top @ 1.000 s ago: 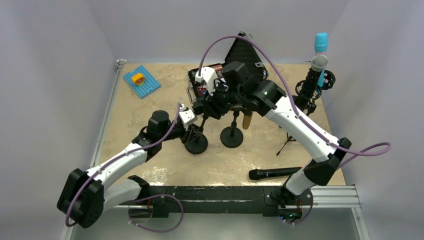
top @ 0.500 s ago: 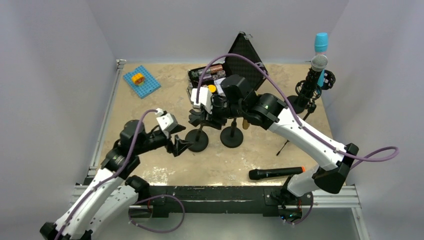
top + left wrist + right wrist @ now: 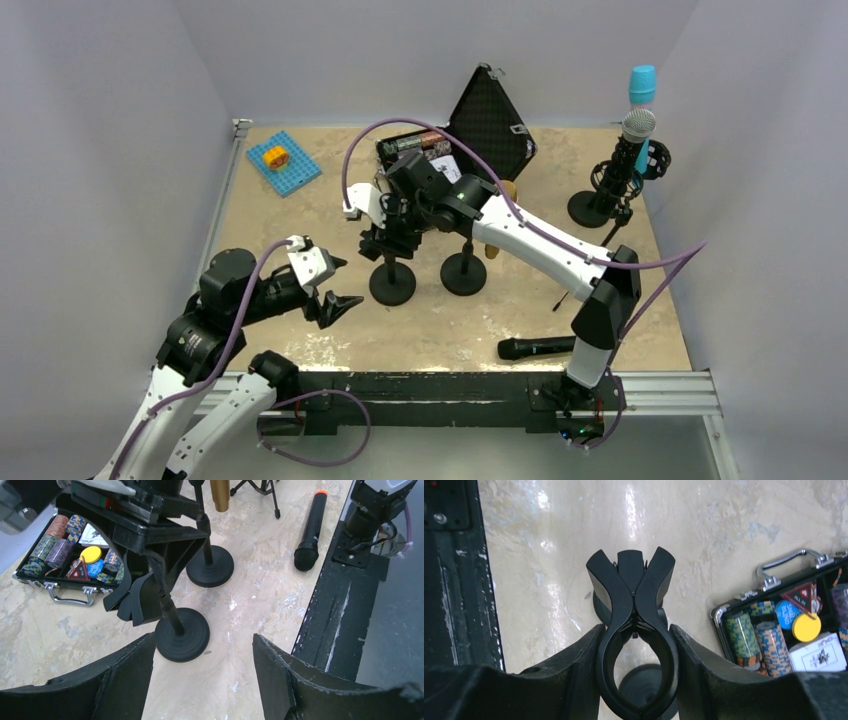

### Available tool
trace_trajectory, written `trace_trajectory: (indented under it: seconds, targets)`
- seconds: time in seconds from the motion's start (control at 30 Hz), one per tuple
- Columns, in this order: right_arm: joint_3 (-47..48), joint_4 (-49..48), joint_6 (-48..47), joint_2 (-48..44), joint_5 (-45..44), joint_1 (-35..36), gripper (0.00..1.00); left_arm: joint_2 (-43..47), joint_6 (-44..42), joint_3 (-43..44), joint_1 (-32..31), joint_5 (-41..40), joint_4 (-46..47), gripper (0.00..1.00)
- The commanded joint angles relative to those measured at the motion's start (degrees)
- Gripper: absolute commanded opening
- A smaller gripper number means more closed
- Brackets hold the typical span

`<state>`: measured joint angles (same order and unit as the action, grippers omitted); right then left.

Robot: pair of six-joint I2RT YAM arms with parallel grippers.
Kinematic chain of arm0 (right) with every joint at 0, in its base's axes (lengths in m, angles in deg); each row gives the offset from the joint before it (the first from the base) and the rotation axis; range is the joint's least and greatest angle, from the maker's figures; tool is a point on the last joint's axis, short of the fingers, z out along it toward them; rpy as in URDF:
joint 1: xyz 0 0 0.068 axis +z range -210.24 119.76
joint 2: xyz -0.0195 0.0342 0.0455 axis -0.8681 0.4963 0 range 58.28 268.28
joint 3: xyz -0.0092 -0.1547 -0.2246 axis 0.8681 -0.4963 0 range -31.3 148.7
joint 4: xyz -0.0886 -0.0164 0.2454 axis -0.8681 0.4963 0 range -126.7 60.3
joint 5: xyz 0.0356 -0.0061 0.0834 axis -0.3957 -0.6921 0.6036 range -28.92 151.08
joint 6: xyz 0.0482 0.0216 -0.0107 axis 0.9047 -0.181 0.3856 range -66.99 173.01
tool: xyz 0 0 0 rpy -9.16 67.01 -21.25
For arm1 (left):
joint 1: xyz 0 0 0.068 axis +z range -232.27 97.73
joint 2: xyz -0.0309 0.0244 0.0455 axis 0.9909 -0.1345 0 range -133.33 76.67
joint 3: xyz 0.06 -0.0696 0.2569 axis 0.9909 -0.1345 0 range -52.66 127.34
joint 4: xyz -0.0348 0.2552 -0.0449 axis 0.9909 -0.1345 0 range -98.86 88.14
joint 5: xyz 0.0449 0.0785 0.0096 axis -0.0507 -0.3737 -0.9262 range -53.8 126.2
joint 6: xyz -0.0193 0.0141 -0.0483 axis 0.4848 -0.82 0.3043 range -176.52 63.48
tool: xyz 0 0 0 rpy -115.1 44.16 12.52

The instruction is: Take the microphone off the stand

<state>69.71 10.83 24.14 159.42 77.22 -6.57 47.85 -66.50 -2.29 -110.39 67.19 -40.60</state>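
A black stand with a round base (image 3: 392, 285) (image 3: 182, 634) carries a spring clip (image 3: 636, 630) at its top. The clip's ring holds nothing. My right gripper (image 3: 385, 235) (image 3: 635, 647) is shut on the clip, one finger on each side of the ring. A black microphone (image 3: 540, 347) (image 3: 309, 535) with an orange end lies flat on the table near the front rail, apart from both grippers. My left gripper (image 3: 338, 285) (image 3: 202, 645) hangs open and empty, just left of and nearer than the stand's base.
A second round-based stand (image 3: 463, 275) (image 3: 210, 567) stands right of the first, with a tan microphone body (image 3: 220, 495) by it. An open case of poker chips (image 3: 420, 150) (image 3: 794, 625) lies behind. A silver-headed microphone (image 3: 638, 125) stands back right. A blue baseplate (image 3: 283, 163) lies back left.
My left gripper has opened, let go of the stand's pole and pulled back toward the near left. The right arm has swung left, still gripping the clip.
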Motion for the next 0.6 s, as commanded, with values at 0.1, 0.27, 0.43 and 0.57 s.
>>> trace_trajectory:
  seconds: [0.1,0.27,0.43,0.57]
  targets:
    - [1.6,2.9,4.8,-2.2,2.2,0.2,0.56,0.1,-5.6,1.2,0.5,-0.8,-1.0,0.75]
    - [12.5,8.4,4.5,-6.7,4.2,-0.7,0.86,-4.4,-12.9,2.8,0.5,1.7,1.2,0.82]
    - [15.7,12.4,5.0,-13.8,7.6,-1.7,0.92,-14.9,-18.0,8.9,0.5,6.6,1.7,0.84]
    - [6.1,9.2,5.3,-23.3,7.6,-1.9,0.94,-23.2,-21.4,13.5,0.5,8.6,1.6,0.84]
